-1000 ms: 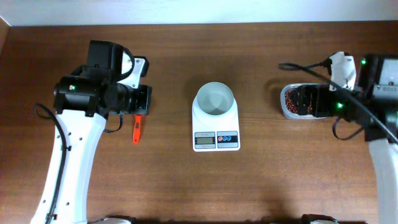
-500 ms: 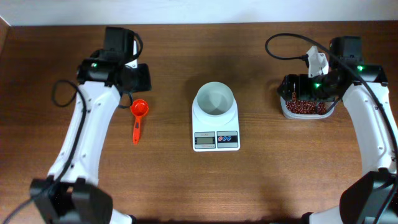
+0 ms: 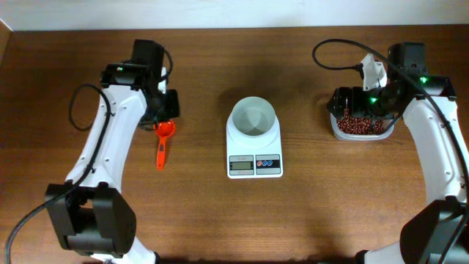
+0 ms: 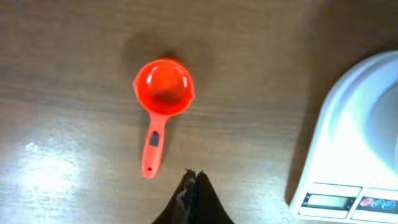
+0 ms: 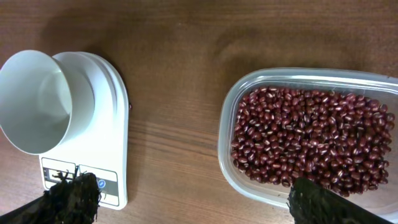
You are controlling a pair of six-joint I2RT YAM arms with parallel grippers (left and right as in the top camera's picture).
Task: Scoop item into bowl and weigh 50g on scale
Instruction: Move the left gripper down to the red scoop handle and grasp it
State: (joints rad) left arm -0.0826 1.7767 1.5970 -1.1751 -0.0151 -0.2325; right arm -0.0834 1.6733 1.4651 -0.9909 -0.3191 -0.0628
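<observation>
The dark red-brown beans fill a clear tub at the right. My right gripper hovers open at the tub's near-left side, nothing between its fingers. The empty white bowl stands on the white scale at the table's middle. An orange scoop lies empty on the wood left of the scale. My left gripper hangs shut and empty over the scoop, its tips just right of the handle's end in the left wrist view.
The clear tub's rim sits beneath the right gripper's fingers. Bare wood table surrounds everything. A white wall edge runs along the back.
A second ago both arms stood elsewhere. Since half a second ago the left gripper has stayed shut and shifted over the scoop's cup. The right arm has held still.
</observation>
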